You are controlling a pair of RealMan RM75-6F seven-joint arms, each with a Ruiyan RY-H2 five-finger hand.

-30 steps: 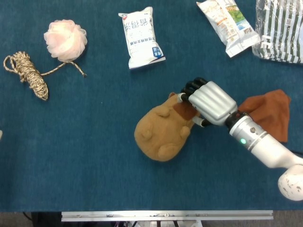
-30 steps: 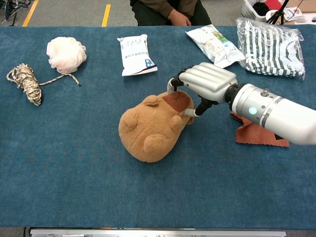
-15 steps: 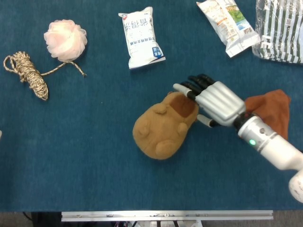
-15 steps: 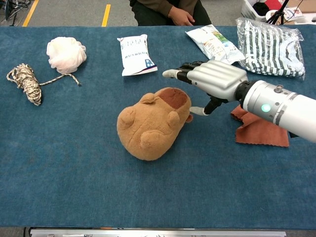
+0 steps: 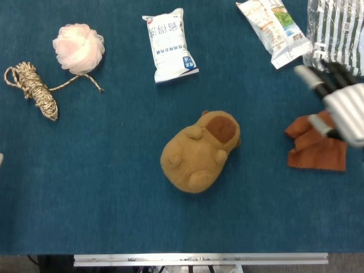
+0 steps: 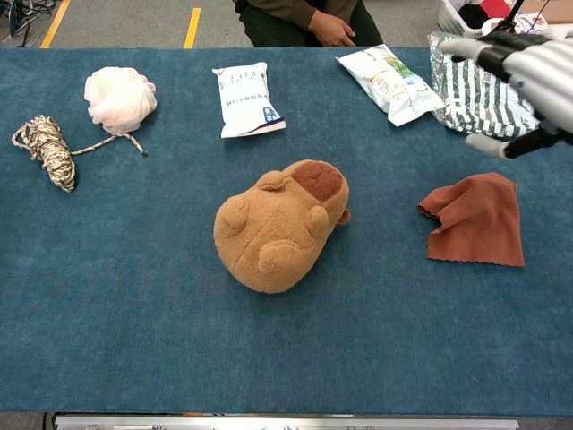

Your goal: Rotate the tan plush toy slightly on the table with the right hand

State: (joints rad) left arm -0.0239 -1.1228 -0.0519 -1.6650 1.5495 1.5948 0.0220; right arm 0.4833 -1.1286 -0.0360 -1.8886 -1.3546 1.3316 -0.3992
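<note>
Since releasing, our right hand (image 5: 340, 102) has pulled well away, fingers spread, empty; tan plush toy (image 5: 199, 152) looks soft, light, best nudged at its brown end.

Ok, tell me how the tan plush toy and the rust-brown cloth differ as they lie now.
The tan plush toy is plump and rounded; the rust-brown cloth lies nearly flat and crumpled. The toy sits mid-table, clear of the right hand; the cloth lies toward the right side, partly under that hand in the head view. Both rest untouched on the blue table.
</note>
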